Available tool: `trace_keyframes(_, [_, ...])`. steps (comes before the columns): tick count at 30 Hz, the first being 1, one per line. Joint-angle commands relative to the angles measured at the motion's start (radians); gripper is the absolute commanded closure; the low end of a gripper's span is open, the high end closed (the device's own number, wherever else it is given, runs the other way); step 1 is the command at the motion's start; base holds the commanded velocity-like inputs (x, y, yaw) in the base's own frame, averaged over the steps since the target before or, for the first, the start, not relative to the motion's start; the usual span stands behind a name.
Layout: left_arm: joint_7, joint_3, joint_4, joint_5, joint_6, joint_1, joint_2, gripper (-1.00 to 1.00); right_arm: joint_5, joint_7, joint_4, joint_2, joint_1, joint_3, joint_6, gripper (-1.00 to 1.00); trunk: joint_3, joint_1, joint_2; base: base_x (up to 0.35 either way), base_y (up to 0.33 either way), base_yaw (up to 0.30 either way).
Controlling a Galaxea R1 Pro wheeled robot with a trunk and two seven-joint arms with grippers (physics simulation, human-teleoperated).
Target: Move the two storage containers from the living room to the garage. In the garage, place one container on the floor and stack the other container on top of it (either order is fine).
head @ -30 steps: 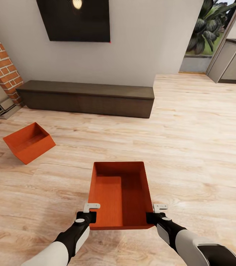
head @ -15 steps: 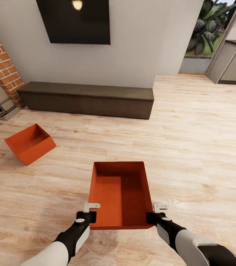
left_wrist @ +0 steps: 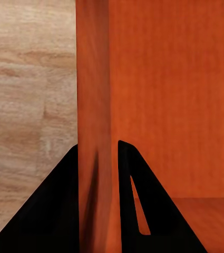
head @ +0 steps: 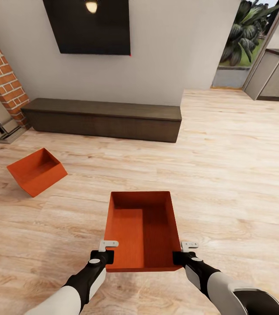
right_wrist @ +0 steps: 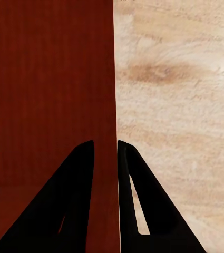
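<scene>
Containers — two: one [head: 141, 229] gripped by both arms, one [head: 36, 171] apart.

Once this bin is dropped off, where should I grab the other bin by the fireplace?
The other bin stands upright on the wood floor, its opening straight up. Probably best to pinch the raised long walls at the rim, one tool per side, coming from above, as with the held bin.

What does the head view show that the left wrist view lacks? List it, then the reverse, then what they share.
Head view alone: the second container upright on the plank floor, the TV, the low cabinet, the right gripper.
Left wrist view alone: the jaws straddling the held container's side wall, one finger inside.
Shared: held container, left gripper, floor.
</scene>
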Motion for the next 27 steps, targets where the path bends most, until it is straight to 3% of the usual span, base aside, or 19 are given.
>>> trace_keyframes(1, [0.014,-0.003,-0.004,-0.012,0.005,0.000,0.001,1.00,-0.005,-0.003,0.003,0.000,-0.001,-0.014,-0.004,1.00,0.003,-0.004,0.007,0.000,0.000,0.000])
trace_keyframes(27, [0.013,-0.003,-0.004,-0.012,0.005,0.000,0.001,1.00,-0.005,-0.003,0.003,0.000,-0.001,-0.014,-0.002,1.00,0.084,-0.104,0.189,0.000,0.000,0.000])
